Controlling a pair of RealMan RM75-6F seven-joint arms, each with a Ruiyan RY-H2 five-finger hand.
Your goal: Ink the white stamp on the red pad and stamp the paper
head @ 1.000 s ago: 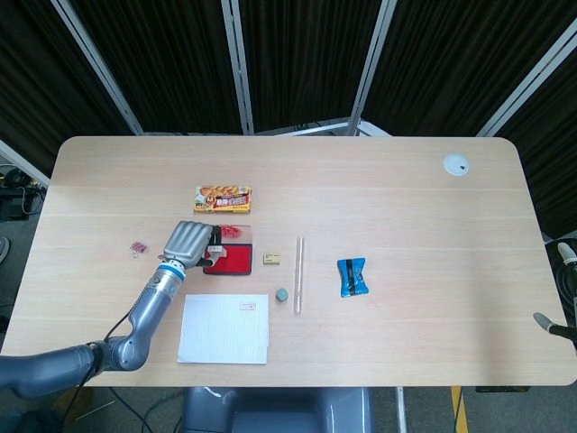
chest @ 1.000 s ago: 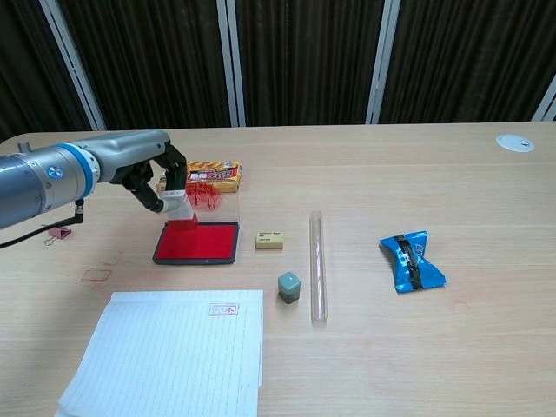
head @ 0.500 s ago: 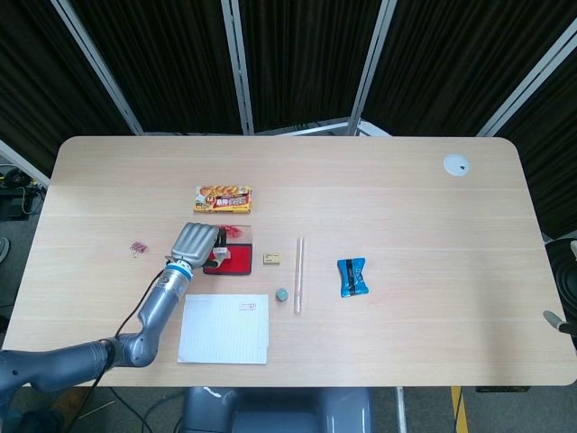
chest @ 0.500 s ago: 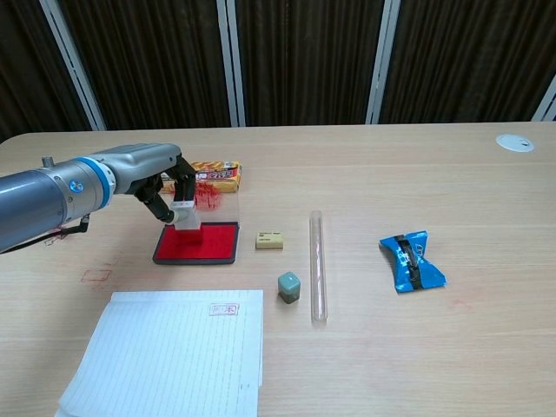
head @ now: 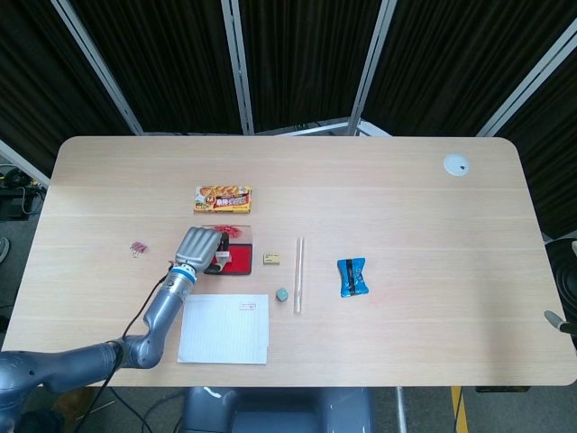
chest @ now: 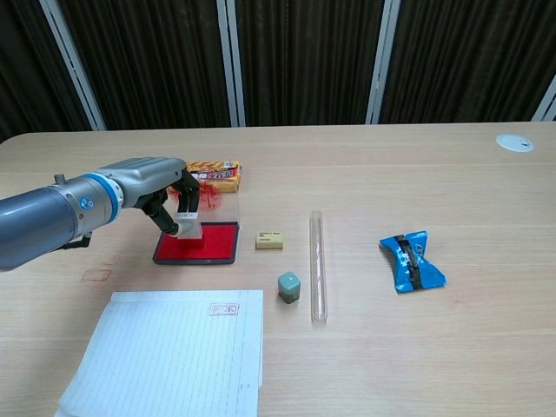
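My left hand (chest: 161, 195) (head: 200, 248) grips the white stamp (chest: 188, 217), holding it over the left part of the red ink pad (chest: 206, 243) (head: 236, 262); whether its base touches the pad I cannot tell. The pad's clear lid (chest: 217, 200) stands open behind it, smeared with red. The lined paper (chest: 169, 347) (head: 225, 329) lies in front of the pad and carries one red stamp mark (chest: 225, 309) near its far right corner. In the head view the hand hides most of the stamp. My right hand shows only at the right edge of the head view.
A yellow snack box (chest: 213, 175) lies behind the pad. To the right are a small eraser (chest: 269, 240), a grey-green block (chest: 288, 287), a clear tube (chest: 318, 265) and a blue packet (chest: 412, 260). A pink clip (head: 137, 247) lies at far left, a white disc (chest: 516, 142) at far right.
My left hand has carried the stamp forward and down, from near the open lid towards the pad's red surface.
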